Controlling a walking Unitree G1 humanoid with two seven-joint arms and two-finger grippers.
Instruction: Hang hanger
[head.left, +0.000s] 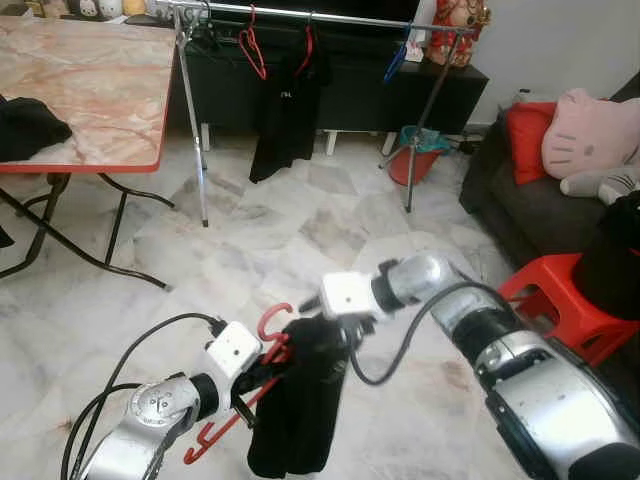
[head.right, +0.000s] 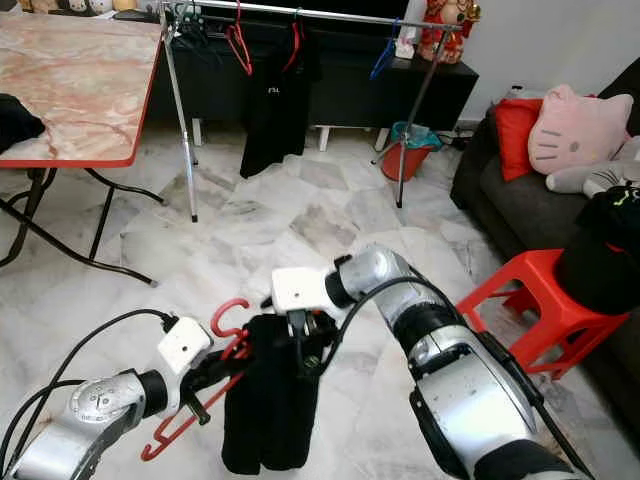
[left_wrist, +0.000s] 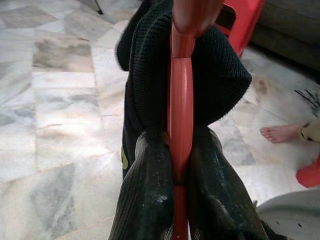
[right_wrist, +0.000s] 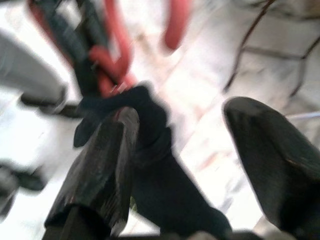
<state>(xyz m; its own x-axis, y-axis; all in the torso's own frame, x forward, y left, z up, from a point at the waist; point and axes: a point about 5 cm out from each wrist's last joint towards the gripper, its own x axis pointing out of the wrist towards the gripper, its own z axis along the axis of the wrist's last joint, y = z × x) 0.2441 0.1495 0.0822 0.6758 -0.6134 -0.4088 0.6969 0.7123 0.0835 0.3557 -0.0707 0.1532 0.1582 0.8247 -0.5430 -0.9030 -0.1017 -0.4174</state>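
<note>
Landmark clothes rack: table left, sofa right, stool before sofa, bucket under rack's right end.

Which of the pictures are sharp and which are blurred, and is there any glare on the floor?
Left eye view: sharp, evenly lit; the marble floor has a soft sheen, no harsh glare. Left wrist view: sharp on the red hanger between the left gripper fingers. Right wrist view: motion-blurred, the floor washed out white; the right gripper stands open beside the black garment.
</note>
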